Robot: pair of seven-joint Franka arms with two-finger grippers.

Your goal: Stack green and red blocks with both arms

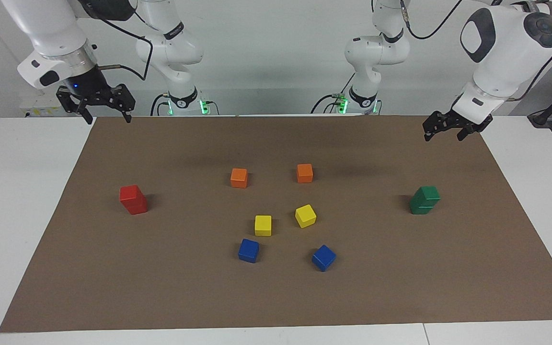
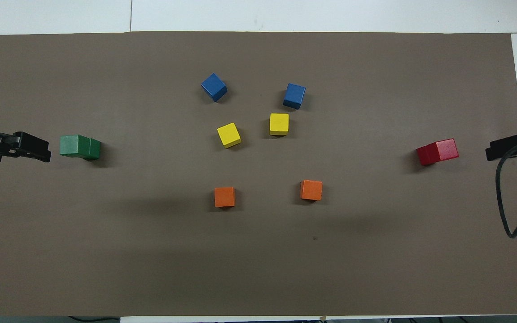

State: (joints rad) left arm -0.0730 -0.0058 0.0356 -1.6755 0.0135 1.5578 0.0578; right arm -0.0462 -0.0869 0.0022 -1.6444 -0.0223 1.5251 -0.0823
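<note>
Broadly, both arms hang raised over the middles of the brown mat's short sides, one at each end: the left gripper [image 1: 442, 130] near the left arm's end, the right gripper [image 1: 105, 111] near the right arm's end, each with its fingers spread apart and holding nothing. Under them the work looks finished: the green blocks [image 1: 424, 200] sit one on the other toward the left arm's end, the upper one turned a little askew on the lower, and the red blocks [image 1: 133, 199] sit likewise stacked toward the right arm's end, also slightly offset. Between the stacks lie two orange blocks [image 1: 239, 178], two yellow blocks [image 1: 263, 225] and two blue blocks [image 1: 248, 250], all well apart from both stacks. These cubes look like painted wood: light, stiff, matte enough not to slip, not fragile. Any regrasp would best pinch two opposite flat side faces of the top cube from above, squared to its turn, since a skewed upper block could topple if nudged sideways.
</note>
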